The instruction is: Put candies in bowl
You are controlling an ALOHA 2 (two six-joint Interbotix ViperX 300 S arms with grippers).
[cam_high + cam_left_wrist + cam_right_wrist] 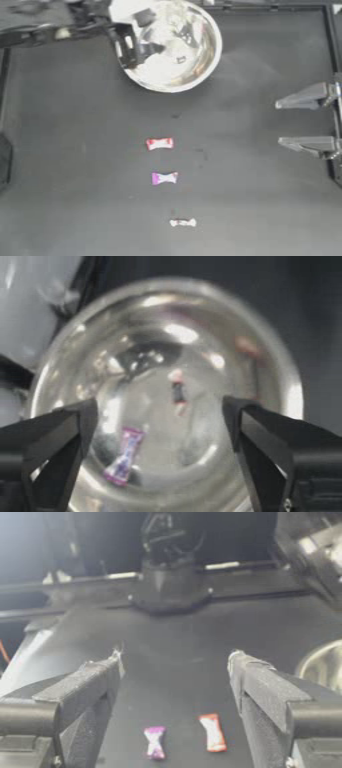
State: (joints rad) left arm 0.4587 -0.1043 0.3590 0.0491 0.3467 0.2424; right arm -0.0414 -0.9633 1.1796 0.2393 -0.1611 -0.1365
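Note:
The shiny bowl stands at the table's far middle. My left gripper hangs over its left half, open with nothing between its jaws. In the left wrist view a purple-white candy lies inside the bowl, below the open left gripper. On the table lie three candies in a line: red-white, magenta-white and a mostly white one. My right gripper waits open at the right edge, far from them. The right wrist view shows the red-white candy and the magenta-white candy ahead of the right gripper.
A small dark-red spot shows deeper in the bowl; I cannot tell whether it is a candy or a reflection. The left arm's base stands at the table's left side. A dark rail runs along the right edge.

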